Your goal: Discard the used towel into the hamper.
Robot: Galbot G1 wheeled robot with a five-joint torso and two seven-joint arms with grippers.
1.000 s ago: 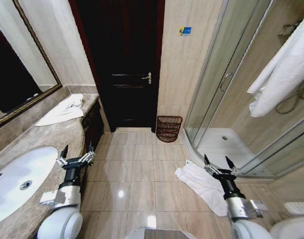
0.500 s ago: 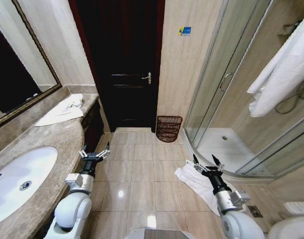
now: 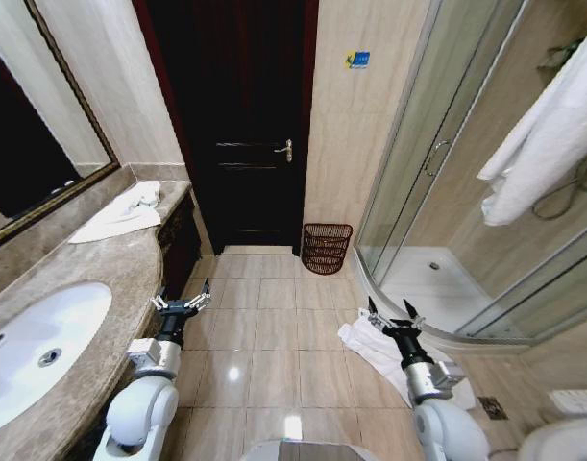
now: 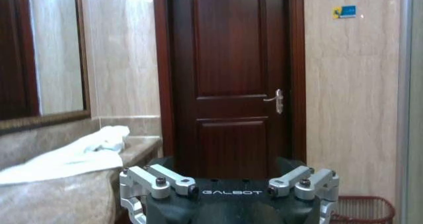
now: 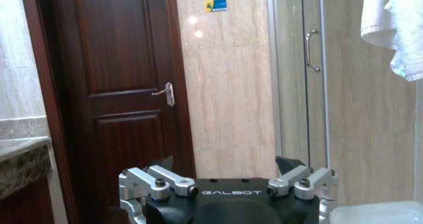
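Observation:
The used towel [image 3: 378, 348] is white and lies crumpled on the floor tiles beside the shower's curved base. The hamper [image 3: 327, 248], a small dark reddish-brown open-weave basket, stands against the far wall between the door and the shower; its rim [image 4: 362, 212] also shows in the left wrist view. My right gripper [image 3: 389, 312] hangs open just above the towel's far end, apart from it. Over the floor by the vanity front, my left gripper [image 3: 181, 302] is open and holds nothing.
A second white towel [image 3: 120, 212] lies on the marble counter [image 3: 91, 269] beyond the sink [image 3: 34, 346]. A white towel [image 3: 548, 134] hangs at the right over the glass shower [image 3: 437, 163]. The dark door [image 3: 240, 134] is closed.
Both arms have swung inward and lower: the left gripper left the counter edge for the floor side, and the right gripper shifted left over the floor towel. The towel has not moved.

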